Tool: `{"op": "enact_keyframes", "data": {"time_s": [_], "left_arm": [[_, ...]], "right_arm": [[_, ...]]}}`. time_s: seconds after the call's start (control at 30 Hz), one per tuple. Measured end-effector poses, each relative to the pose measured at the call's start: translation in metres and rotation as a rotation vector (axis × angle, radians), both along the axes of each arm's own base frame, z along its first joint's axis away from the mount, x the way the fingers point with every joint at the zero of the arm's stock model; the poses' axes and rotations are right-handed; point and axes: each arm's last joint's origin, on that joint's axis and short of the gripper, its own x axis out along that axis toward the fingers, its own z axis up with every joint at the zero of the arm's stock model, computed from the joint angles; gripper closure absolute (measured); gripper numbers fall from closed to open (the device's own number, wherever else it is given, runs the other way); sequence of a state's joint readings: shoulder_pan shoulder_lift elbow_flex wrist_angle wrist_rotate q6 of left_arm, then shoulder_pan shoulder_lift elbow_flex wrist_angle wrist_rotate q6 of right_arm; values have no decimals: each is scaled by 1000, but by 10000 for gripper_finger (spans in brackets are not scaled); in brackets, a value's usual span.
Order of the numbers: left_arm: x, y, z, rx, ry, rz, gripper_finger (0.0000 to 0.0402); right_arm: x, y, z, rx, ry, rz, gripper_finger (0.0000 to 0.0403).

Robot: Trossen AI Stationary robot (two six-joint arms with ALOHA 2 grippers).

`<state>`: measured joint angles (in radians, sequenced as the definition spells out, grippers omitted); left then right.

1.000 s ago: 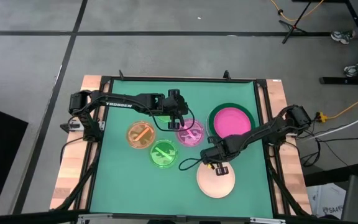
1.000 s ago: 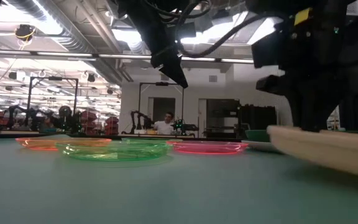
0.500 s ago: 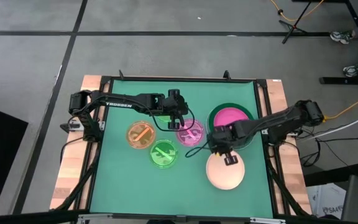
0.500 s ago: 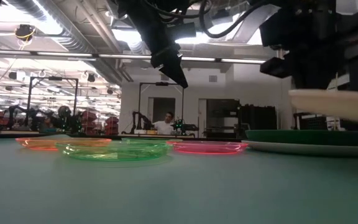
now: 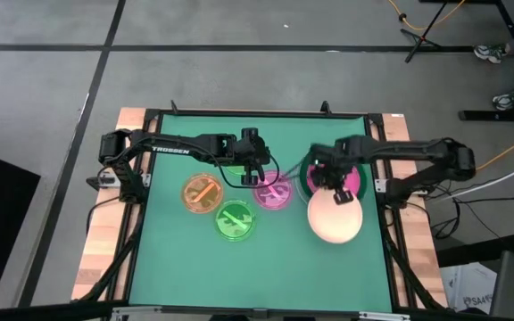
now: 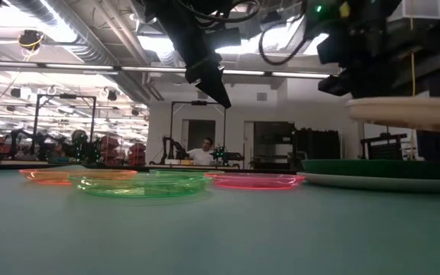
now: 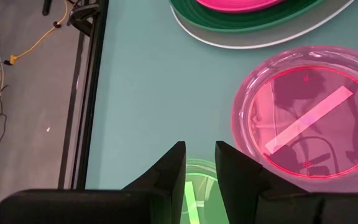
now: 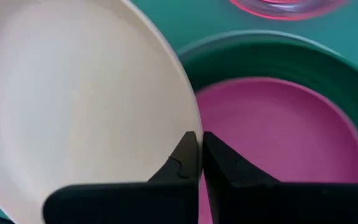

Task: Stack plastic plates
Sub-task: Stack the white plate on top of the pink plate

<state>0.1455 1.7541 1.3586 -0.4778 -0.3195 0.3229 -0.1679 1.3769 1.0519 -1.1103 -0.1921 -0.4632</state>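
High view: over a counter [image 5: 168, 267] covered in green matting, the right gripper [image 5: 333, 181] carries a round cream plastic plate [image 5: 335, 218] by its rim, fingers [image 8: 188, 155] pinched tight on the edge, as the right wrist view confirms. The low view shows the cream plate lifted clear, level above a stack in which a large plain pink plate [image 5: 357, 176] sits inside a larger dark green plate [image 6: 373, 169]; seen from overhead, the cream plate overlaps the stack's near edge. Just beside the stack lies a smaller translucent pink plate with a pale centre bar [image 5: 273, 192]. Beyond it from the stack lie a translucent lime green plate [image 5: 235, 220] and a translucent orange plate [image 5: 203, 193], both flat on the matting. The left gripper [image 5: 253, 171] hangs above the counter beside the translucent pink plate, its fingers [image 7: 166, 171] slightly parted and holding nothing, a second lime green plate [image 7: 194, 186] directly beneath them.
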Motion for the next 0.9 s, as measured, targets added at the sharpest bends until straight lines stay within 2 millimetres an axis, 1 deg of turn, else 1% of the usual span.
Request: {"op": "enact_keyframes", "data": {"time_s": [0.13,0.3,0.47,0.73,0.9], "left_arm": [[0,0,0,0,0,1,321],[0,0,0,-1,-1,2,321],[0,0,0,-1,-1,2,321],[0,0,0,-1,-1,2,321],[0,0,0,-3,-2,4,321]], "right_arm": [[-6,-31,0,-54,-11,-11,403],[-20,-67,0,-141,4,-53,403],[-30,-98,-4,-168,-15,-108,403],[-39,-127,-17,-125,4,-173,403],[-36,-135,-28,-101,18,-191,403]]}}
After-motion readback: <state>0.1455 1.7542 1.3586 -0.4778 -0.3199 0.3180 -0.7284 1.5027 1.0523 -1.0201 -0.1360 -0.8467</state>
